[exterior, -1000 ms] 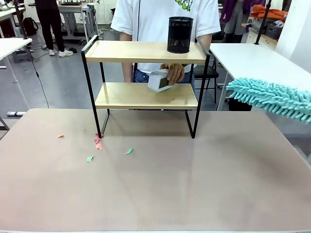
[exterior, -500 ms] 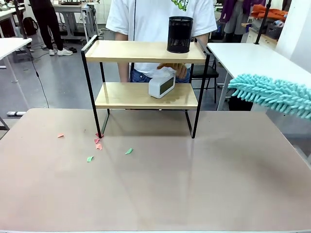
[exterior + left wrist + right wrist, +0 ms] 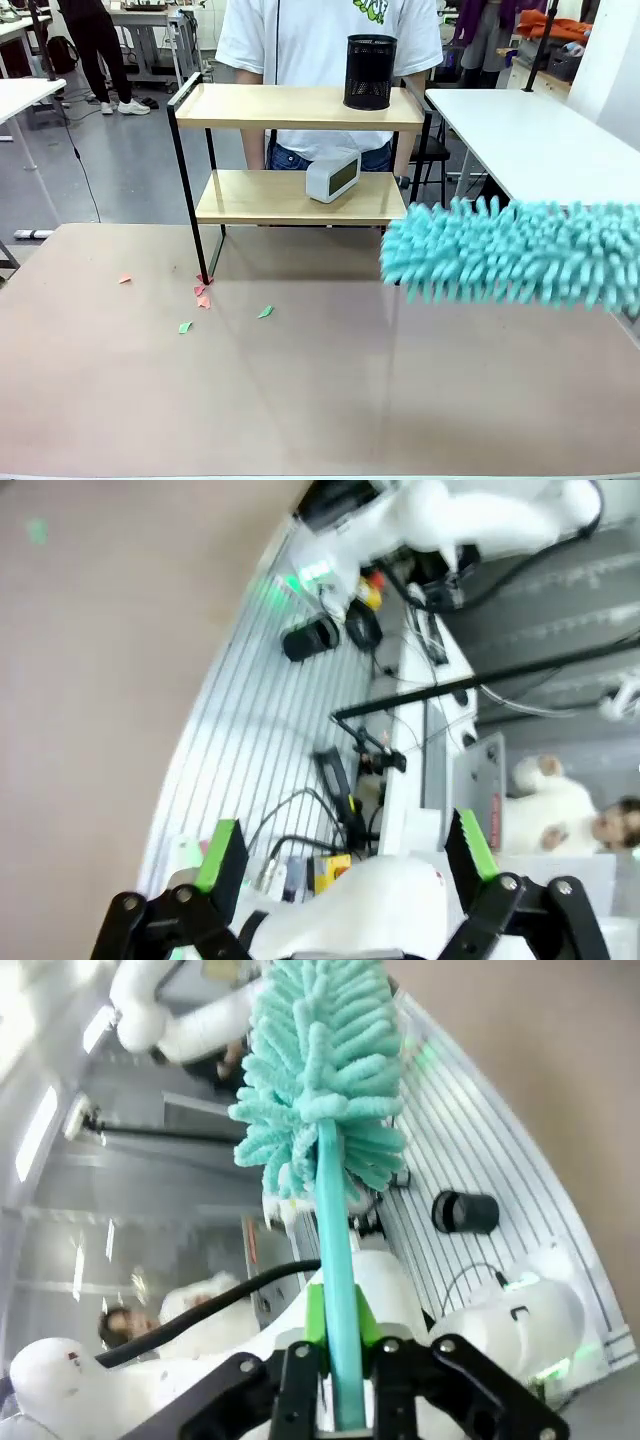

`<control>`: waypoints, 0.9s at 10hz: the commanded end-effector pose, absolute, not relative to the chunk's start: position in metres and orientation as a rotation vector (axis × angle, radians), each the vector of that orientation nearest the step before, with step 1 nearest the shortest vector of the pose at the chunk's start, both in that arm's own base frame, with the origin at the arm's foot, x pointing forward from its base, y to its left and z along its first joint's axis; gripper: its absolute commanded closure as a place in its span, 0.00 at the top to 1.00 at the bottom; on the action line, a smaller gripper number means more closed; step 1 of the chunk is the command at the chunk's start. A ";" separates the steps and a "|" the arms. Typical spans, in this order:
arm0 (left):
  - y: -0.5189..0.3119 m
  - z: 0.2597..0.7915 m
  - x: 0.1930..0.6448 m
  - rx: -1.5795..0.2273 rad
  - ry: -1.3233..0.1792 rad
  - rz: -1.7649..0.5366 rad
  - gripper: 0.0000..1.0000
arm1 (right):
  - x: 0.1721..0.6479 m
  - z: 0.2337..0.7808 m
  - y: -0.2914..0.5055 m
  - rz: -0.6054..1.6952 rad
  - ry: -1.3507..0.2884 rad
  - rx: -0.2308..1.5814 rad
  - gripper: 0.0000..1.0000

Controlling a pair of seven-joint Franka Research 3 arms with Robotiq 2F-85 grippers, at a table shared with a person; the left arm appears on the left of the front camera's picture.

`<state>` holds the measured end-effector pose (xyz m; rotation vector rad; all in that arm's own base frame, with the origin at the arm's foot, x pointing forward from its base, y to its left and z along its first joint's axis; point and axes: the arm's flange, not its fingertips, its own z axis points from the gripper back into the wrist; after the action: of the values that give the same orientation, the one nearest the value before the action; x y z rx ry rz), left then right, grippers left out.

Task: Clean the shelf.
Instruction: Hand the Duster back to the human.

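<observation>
Pinching the teal handle of a fluffy duster between the green pads of the right gripper, jaws pressed tight on it. Left gripper spread wide, holding nothing. Duster head blurred in the front view, reaching in from the right, just beside the shelf. Shelf at the table's far edge, bearing a black mesh cup above and a white clock below.

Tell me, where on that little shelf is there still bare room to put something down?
On the shelf, the top board is bare from its left rail to the black mesh cup near the right end. The lower board is bare left of the white clock; only a narrow strip remains to its right. The teal duster crowds the shelf's lower right corner in the front view.
</observation>
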<state>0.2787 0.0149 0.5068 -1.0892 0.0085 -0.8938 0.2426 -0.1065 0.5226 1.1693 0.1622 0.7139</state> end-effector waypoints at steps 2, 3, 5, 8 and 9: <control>-0.046 0.479 0.259 -1.101 0.056 -0.978 1.00 | 0.238 0.526 -0.049 0.883 0.347 1.094 0.11; -0.064 0.467 0.259 -1.109 0.015 -0.913 1.00 | 0.239 0.522 -0.038 0.917 0.371 1.118 0.11; -0.043 0.461 0.278 -1.089 -0.021 -0.770 1.00 | 0.239 0.518 -0.035 0.902 0.331 1.106 0.11; -0.054 0.459 0.276 -1.100 -0.006 -0.843 1.00 | 0.240 0.513 -0.029 0.912 0.351 1.113 0.11; -0.082 0.456 0.283 -1.152 -0.070 -0.765 1.00 | 0.246 0.516 -0.009 0.961 0.302 1.150 0.11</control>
<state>0.2779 -0.0621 0.4617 -1.1192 -0.0179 -0.8330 0.2416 -0.0266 0.5146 1.1212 0.3356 0.9178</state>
